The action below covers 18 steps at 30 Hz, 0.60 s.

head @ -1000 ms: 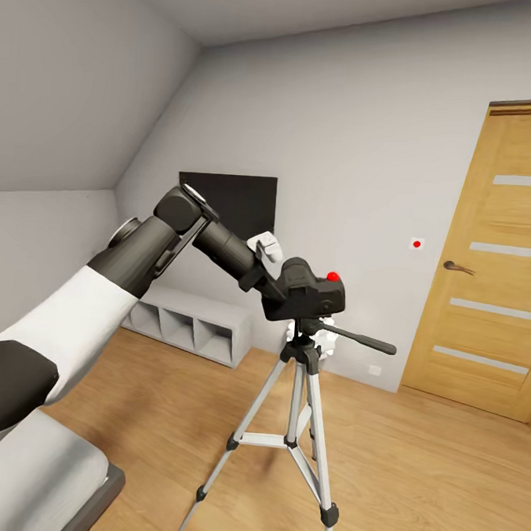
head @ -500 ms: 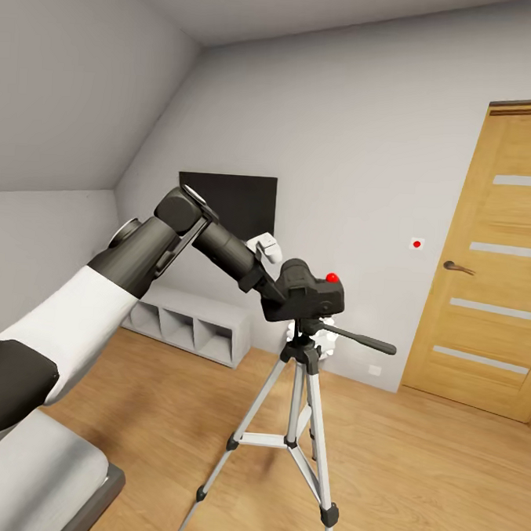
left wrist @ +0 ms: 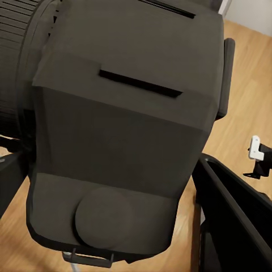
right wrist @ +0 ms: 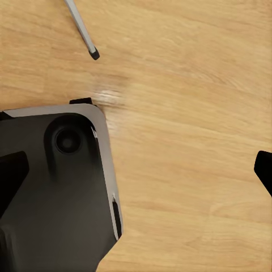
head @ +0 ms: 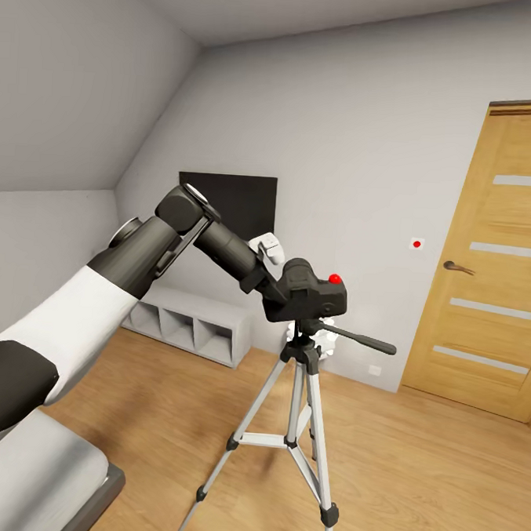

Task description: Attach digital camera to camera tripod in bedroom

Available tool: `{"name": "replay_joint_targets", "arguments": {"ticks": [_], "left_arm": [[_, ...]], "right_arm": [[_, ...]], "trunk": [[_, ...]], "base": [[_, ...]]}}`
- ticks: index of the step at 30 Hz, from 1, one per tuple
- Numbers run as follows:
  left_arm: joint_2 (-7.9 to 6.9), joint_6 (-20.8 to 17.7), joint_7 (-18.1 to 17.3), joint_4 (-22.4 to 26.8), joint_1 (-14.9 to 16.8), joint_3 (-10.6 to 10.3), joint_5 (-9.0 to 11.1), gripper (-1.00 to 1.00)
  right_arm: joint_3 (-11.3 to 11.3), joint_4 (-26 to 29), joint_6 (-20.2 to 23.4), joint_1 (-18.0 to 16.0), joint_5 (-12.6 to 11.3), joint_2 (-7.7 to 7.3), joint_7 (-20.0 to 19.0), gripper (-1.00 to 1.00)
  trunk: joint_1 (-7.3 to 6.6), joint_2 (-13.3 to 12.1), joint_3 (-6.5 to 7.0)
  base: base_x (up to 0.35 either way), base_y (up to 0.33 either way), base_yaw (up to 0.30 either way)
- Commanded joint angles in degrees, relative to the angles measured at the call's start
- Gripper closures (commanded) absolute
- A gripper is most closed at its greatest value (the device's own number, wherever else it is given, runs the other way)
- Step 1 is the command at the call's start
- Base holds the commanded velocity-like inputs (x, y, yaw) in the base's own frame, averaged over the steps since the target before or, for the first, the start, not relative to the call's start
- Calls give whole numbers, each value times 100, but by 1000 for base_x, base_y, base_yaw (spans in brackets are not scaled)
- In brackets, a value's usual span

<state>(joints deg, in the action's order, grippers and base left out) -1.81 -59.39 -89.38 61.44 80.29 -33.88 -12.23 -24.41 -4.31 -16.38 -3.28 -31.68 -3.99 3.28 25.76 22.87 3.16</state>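
digital camera (head: 309, 298) atop camera tripod (head: 295, 424), door (head: 493, 271) right, shelf unit (head: 187, 325) behind left

The robot's left arm (head: 140, 266) had a smooth white upper part, and a big shiny black rounded shell (head: 6, 387) sat at its near end. Past the white part the arm turned dark grey, with a round joint that wore a pale silver cap (head: 195, 192). A black tube ran on to a small white block (head: 267, 246) near the wrist. The left gripper's finger (left wrist: 238, 221) was flat and black. The robot's base (right wrist: 56, 192) was black with a thin silver-grey edge and rounded corners.
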Motion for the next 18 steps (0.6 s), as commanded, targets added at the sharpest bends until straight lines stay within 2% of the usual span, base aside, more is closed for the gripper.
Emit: {"name": "replay_joint_targets", "arguments": {"ticks": [1,9,18], "left_arm": [[-3,-61,-62,5,3,-4,-57,100],[5,-61,-62,-44,8,-14,-52,100],[80,-61,-62,-402,64,-41,-52,100]], "right_arm": [[-37,-17,-23,-6,-13,4,6,-100],[-37,-17,-23,-6,-13,4,6,-100],[-37,-17,-23,-6,-13,4,6,-100]], "trunk": [[2,4,-2],[2,4,-2],[2,4,-2]], "base": [[0,0,0],[0,0,0],[0,0,0]]}}
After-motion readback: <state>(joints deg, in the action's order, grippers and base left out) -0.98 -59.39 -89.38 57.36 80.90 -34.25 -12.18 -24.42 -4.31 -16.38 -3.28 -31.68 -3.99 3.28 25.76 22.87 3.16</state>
